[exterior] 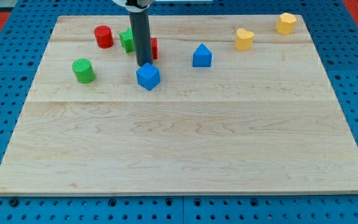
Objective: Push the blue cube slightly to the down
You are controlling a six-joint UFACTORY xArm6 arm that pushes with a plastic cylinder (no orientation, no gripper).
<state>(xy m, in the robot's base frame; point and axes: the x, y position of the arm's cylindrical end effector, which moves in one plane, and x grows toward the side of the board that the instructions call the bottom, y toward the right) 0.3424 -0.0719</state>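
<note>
Upright dark rod, my tip (pixel 145 64) down.

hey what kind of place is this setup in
Probably a robotics lab bench: a pale wooden board lies on a blue perforated mounting plate, and my tip sits just above the blue plastic cube among other small coloured blocks.

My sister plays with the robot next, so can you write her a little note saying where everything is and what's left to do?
My tip sits just above the blue cube in the view, right at its top edge, maybe touching.
The blue cube lies left of centre on the wooden board, with bare board below it.
Nearby: a green cylinder to its left, a blue house-shaped block to its right.
Done: the tip is lined up.
Left: nudge the cube slightly toward the view's bottom.
</note>
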